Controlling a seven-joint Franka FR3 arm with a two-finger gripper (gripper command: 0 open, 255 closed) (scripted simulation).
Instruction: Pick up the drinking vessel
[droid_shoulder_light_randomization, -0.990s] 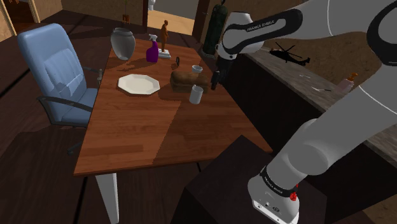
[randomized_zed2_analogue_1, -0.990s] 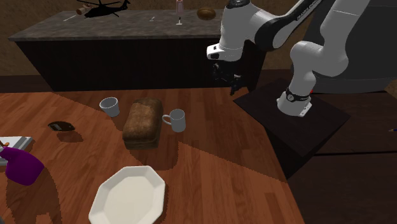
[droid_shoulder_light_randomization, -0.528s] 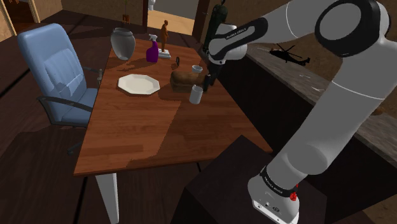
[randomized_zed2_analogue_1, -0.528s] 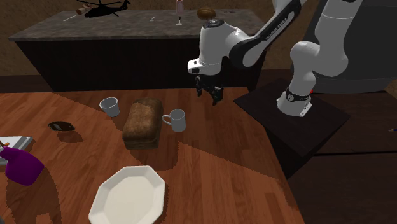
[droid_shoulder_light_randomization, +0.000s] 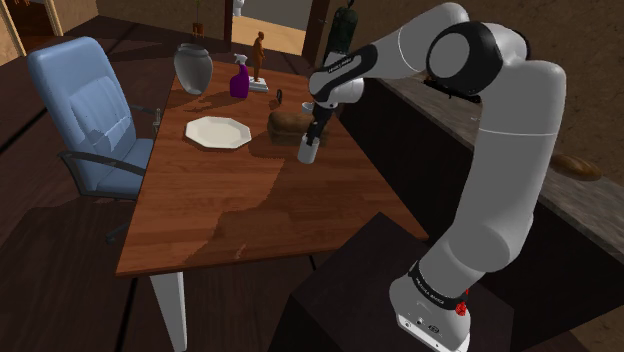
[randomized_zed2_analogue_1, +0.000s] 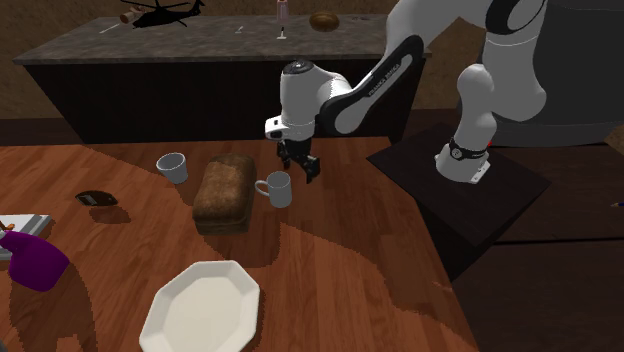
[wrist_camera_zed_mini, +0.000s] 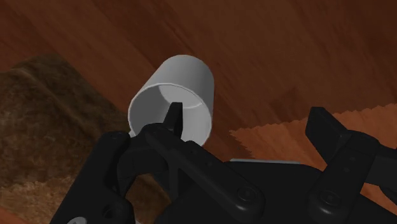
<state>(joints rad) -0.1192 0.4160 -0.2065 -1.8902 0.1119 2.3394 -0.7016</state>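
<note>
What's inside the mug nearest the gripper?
In the wrist view the mug shows a bare, pale inner wall, with no contents visible. One black fingertip overlaps the opening, so part of the inside is hidden.

Reddish-brown wooden table (droid_shoulder_light_randomization: 230, 210). Past its middle, white octagonal plate (droid_shoulder_light_randomization: 216, 131). Beside that, brown loaf (droid_shoulder_light_randomization: 288, 121), with grey mug (droid_shoulder_light_randomization: 308, 149) just beside it near the long edge on the shoulder view's right. Second cup (droid_shoulder_light_randomization: 310, 108) beyond the loaf. At the far end, grey vase (droid_shoulder_light_randomization: 192, 68), purple spray bottle (droid_shoulder_light_randomization: 239, 80), small brown figurine (droid_shoulder_light_randomization: 260, 60).
</note>
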